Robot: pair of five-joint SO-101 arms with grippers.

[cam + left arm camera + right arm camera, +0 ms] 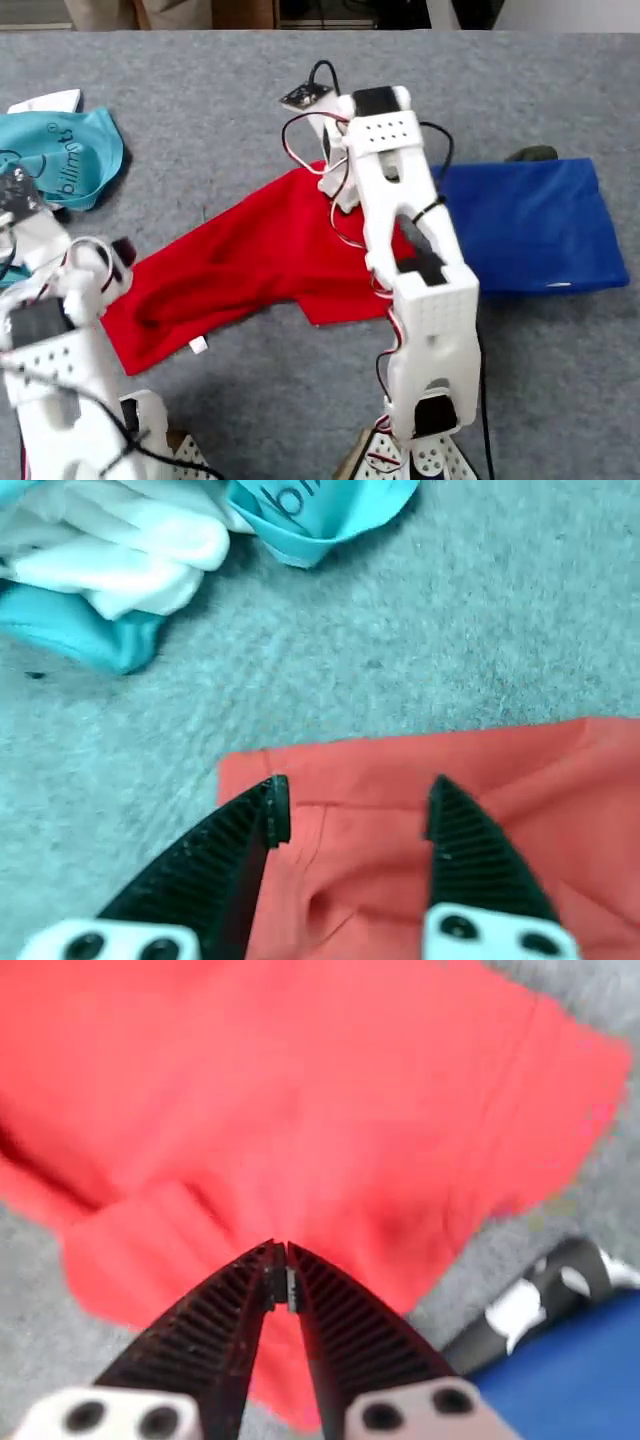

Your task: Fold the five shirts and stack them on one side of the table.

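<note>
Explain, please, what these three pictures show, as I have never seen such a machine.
These are two white robot arms at a grey table, each ending in a two-fingered gripper. One picture looks down from above; the other two come from cameras on the arms' wrists. A red shirt lies in the middle, a folded blue shirt beside it, and a teal shirt with white cloth at the far corner. The left gripper hangs open over the red shirt's edge. The right gripper is shut over it; whether it pinches cloth, I cannot tell.
</note>
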